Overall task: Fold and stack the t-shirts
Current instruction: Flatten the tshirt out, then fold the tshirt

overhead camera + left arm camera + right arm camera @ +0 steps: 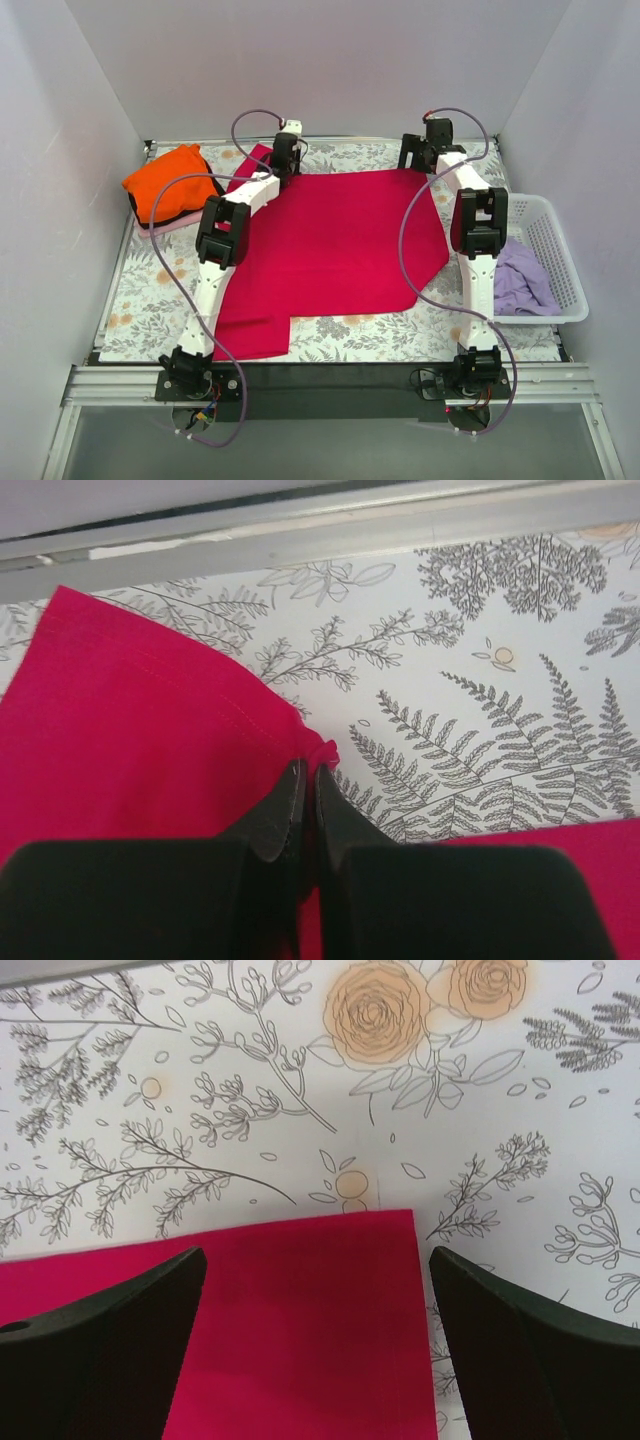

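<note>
Where the left pincer (308, 768) meets the cloth, its two black fingers (282, 810) are pressed together, and a small pinch of the edge of the crimson t-shirt (130, 740) is caught between their tips, so this pincer is closed on the shirt. Just beyond the tips, the table (480, 680) shows its cover printed with grey ferns. The right pincer (318, 1260) stands wide, with one dark finger (110, 1330) on each side of a square corner of the same crimson shirt. It hangs above this corner, and I cannot tell if it touches the cloth. From the top view, the crimson shirt lies spread flat over the middle of the table, with the left pincer at its far left part and the right pincer at its far right corner. One sleeve reaches toward the near edge beside the left arm's base. In the far left corner sits the orange t-shirt (170, 185) as a bundle, and a strip of the pale pink t-shirt (168, 228) shows under it. At the right edge stands a white basket (565, 250), and the lavender t-shirt (522, 280) lies crumpled inside it.
</note>
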Motion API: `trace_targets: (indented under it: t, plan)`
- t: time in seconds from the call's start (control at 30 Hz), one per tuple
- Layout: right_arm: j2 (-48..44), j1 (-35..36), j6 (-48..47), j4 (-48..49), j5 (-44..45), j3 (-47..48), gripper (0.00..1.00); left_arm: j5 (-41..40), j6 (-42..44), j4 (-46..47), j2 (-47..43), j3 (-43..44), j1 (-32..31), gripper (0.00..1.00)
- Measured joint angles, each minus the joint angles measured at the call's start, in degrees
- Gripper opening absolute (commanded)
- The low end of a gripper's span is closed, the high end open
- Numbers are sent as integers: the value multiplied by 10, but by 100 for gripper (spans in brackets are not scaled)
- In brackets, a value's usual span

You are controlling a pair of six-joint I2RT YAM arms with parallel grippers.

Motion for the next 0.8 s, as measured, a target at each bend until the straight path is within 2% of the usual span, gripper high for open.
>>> trace_targets:
  t: [0.2, 0.3, 0.33, 0.5, 0.6, 0.73, 0.8]
  plan:
    - [10, -2, -2, -34, 3, 23, 86, -28, -22, 43, -72, -75, 0, 0]
    - [19, -5, -3, -51, 0, 42, 80, -38, -30, 70, -113, -106, 0, 0]
    - [20, -5, -3, -55, 0, 45, 74, -41, -32, 82, -125, -118, 0, 0]
    - [26, -8, -8, -69, -5, 57, 60, -50, -47, 122, -174, -170, 0, 0]
    - [28, -9, -10, -74, -16, 61, 47, -50, -53, 135, -181, -189, 0, 0]
    - [32, -10, -10, -78, -24, 66, 20, -51, -55, 138, -181, -208, 0, 0]
    - [33, -10, -9, -78, -26, 66, 16, -51, -55, 138, -181, -210, 0, 0]
